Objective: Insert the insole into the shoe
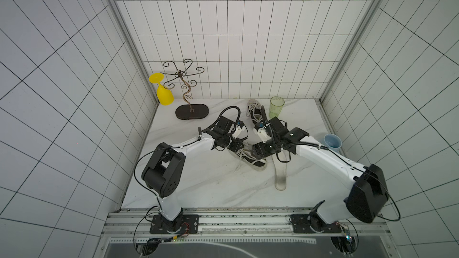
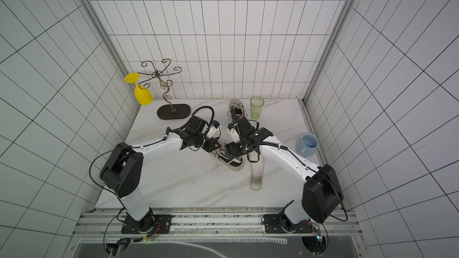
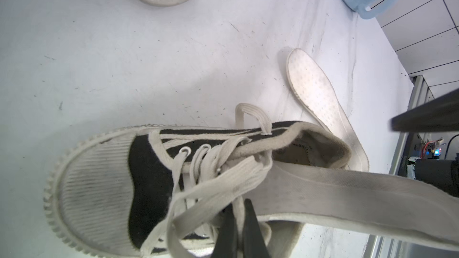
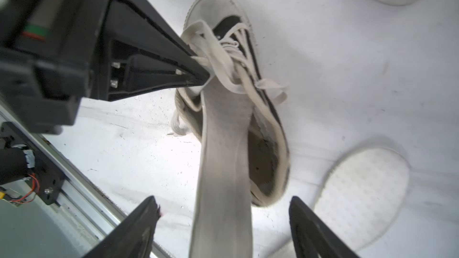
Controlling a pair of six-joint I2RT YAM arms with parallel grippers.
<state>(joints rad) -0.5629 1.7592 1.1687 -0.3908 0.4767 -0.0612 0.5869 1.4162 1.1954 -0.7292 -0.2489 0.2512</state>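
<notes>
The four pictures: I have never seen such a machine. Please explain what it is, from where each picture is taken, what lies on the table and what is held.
It is a robot with two arms, each ending in a two-finger gripper. Two pictures look down from above; the other two come from a camera on each wrist. On the table are a black shoe, a second shoe, a loose insole, a green cup, a blue mug and a rack holding a yellow glass. The left gripper is shut on the black shoe's laced edge. Another insole sticks half out of that shoe; the right gripper is open around it, not touching.
</notes>
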